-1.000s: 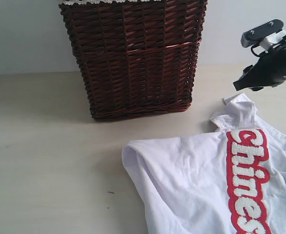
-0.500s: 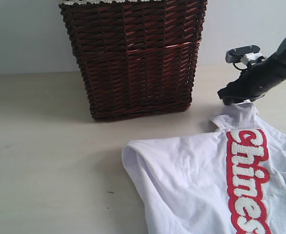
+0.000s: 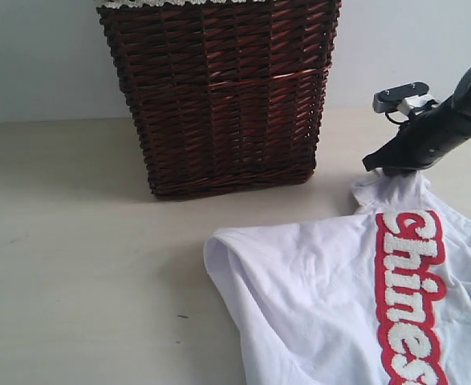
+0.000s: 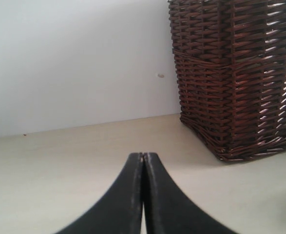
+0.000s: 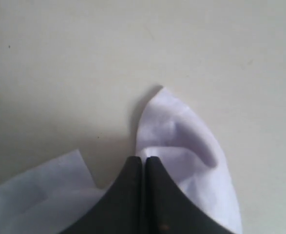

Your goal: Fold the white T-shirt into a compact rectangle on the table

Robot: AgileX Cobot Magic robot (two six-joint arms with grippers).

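R arm slants down from upper right, ext. view. R gripper (image 3: 395, 170) closed, apparently pinching white T-shirt (image 3: 315, 297) sleeve. Shirt lower right on table (image 3: 75, 265); red band (image 3: 379, 281) reads "Chines". L gripper (image 4: 143, 157) closed, empty.

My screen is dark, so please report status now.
Right gripper shut on shirt edge. Left gripper shut, empty. Shirt unfolded on table. Basket apart from shirt.

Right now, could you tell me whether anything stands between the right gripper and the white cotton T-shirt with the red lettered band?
Nothing visible does: the right gripper is shut on an edge of the white cotton T-shirt. The dark brown wicker basket stands apart on the pale beige table, off to the side.
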